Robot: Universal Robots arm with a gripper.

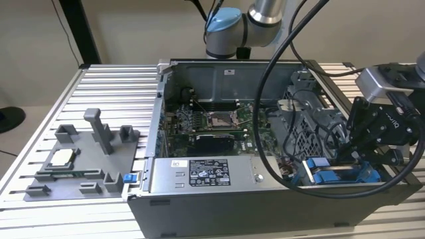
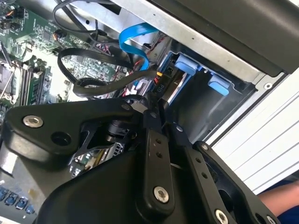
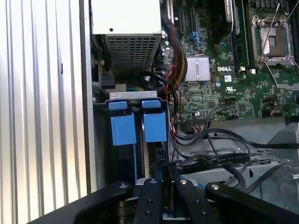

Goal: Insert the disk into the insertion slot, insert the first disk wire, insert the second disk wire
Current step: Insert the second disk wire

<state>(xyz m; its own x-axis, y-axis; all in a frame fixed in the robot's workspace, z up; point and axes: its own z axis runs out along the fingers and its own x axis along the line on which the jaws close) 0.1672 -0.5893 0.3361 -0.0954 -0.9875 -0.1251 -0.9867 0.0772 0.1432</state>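
Note:
The disk sits in the insertion slot [image 1: 362, 175] at the case's front corner on the exterior view's right. Its blue carrier [image 1: 325, 177] [image 3: 155, 127] and a silver edge [image 2: 176, 89] show in the bay [image 3: 100, 140]. My gripper [image 1: 344, 158] [image 2: 156, 106] [image 3: 166, 170] reaches down into the bay. Its fingers are shut on a black disk wire connector [image 2: 159, 87] with red and yellow leads, held against the end of the disk. A blue flat wire [image 2: 133, 42] curves down to the same end of the disk.
The grey labelled power-supply box [image 1: 199, 175] [image 3: 126, 18] fills the case's front beside the bay. The motherboard [image 1: 212, 124] [image 3: 219, 88] lies behind it. Black cables [image 2: 88, 70] loop close around my fingers. A grey parts fixture [image 1: 79, 159] stands on the ribbed table at the exterior view's left.

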